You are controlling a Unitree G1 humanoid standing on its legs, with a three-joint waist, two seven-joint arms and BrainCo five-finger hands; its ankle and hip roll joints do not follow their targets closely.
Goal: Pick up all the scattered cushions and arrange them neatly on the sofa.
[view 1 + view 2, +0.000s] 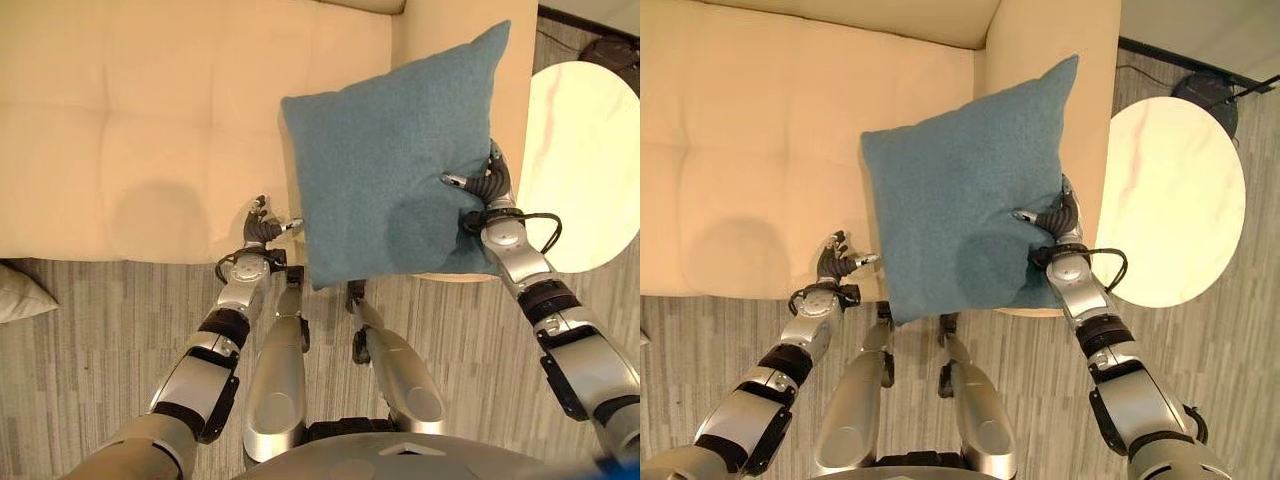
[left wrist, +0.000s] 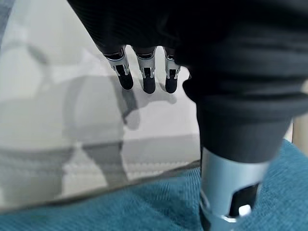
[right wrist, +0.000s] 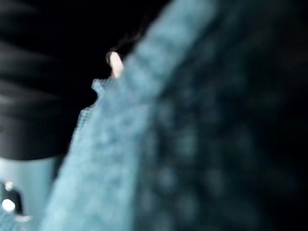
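The right hand (image 1: pixel 1058 225) is gripping a blue cushion (image 1: pixel 390 160) at its right edge, with the thumb pressing on the front face of the fabric and the fingers hidden behind it. The cushion is hanging tilted, one corner pointing up toward the sofa's armrest (image 1: pixel 455 30) and the lower edge hanging over the front edge of the seat. It is being held above the right end of the cream sofa (image 1: pixel 150 120), overlapping both the seat and the armrest in the head views. In the right wrist view the blue fabric (image 3: pixel 192 144) is lying right against the camera beside the dark wrist cover.

The left hand (image 1: pixel 262 228) is sitting just beside the cushion's lower left edge, over the front edge of the seat. In the left wrist view its fingers (image 2: pixel 145 77) are extending straight and slightly apart above the cream seat, holding nothing, with blue fabric showing close under the thumb. Whether the thumb is touching the cushion cannot be told.

A second, pale cushion (image 1: pixel 18 292) is lying on the striped floor (image 1: pixel 100 340) at the far left, well apart from both hands. A round white table (image 1: pixel 1175 200) is standing on the floor just beside the armrest on the right.
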